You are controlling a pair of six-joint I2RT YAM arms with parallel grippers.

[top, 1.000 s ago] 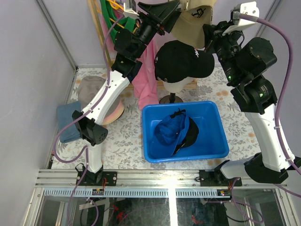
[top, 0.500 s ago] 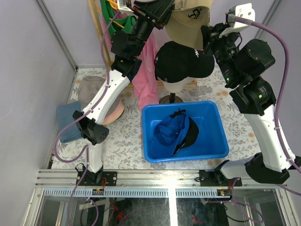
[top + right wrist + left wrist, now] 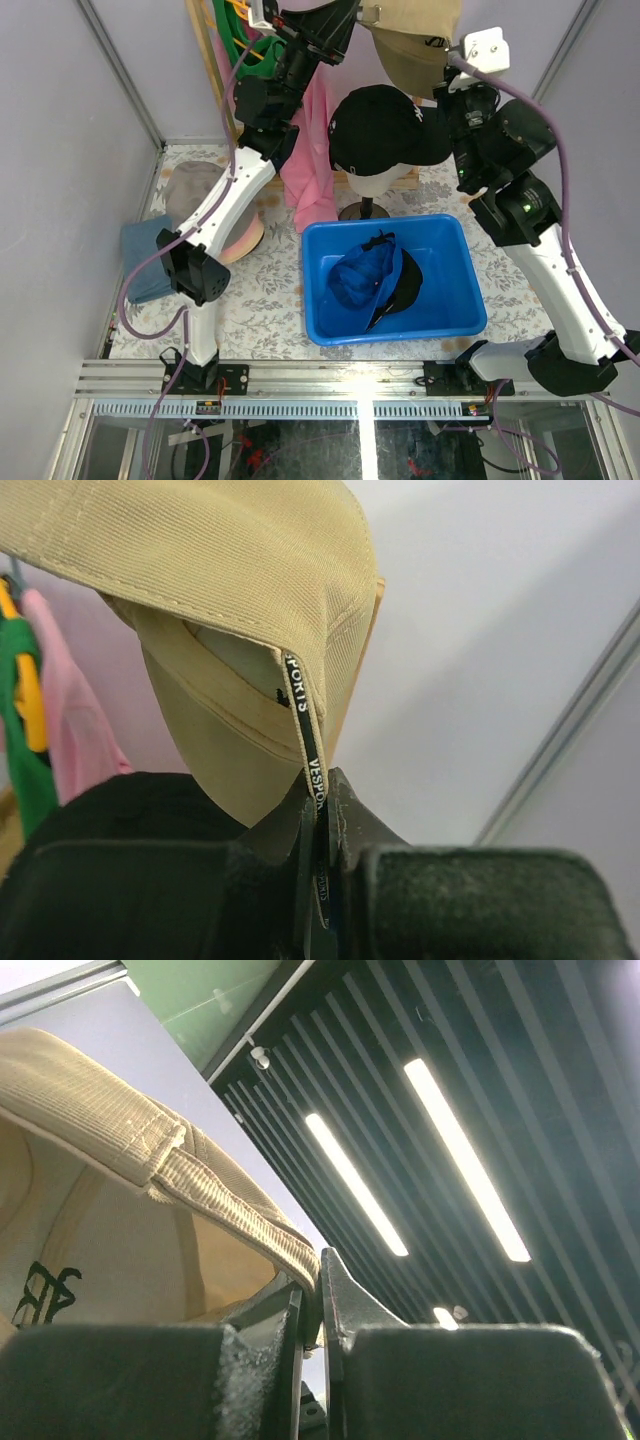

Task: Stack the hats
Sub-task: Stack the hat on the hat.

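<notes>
Top external view, from the left: a blue-grey fabric piece [image 3: 143,258] lies at the table's [image 3: 260,300] left edge, its kind not clear; just beside it a grey-taupe bucket hat [image 3: 190,188] rests on a pink hat [image 3: 246,236], of which only the brim shows past the left arm [image 3: 235,190]; that arm rises steeply towards the back, in front of a green shirt [image 3: 256,48] and a pink shirt [image 3: 315,150] on hangers; the left gripper [image 3: 357,15] sits at the top edge of the frame against the rim of the khaki cap [image 3: 415,45], which hangs in the air between the two grippers, above the black cap [image 3: 375,122]; the black cap, with its white logo, sits on the cream mannequin head [image 3: 368,184]; nearer the arms' bases stands a blue bin [image 3: 330,300] holding a blue cap [image 3: 358,280] and a black hat [image 3: 402,292], touching each other; the right gripper [image 3: 440,75] meets the khaki cap's lower right edge.

Left wrist view: the left gripper's [image 3: 312,1272] fingers are pressed together on the khaki cap's [image 3: 120,1140] ribbed rim.

Right wrist view: the right gripper's [image 3: 322,792] fingers are pinched on the khaki cap's [image 3: 200,560] edge, at a black printed tape [image 3: 305,730].
</notes>
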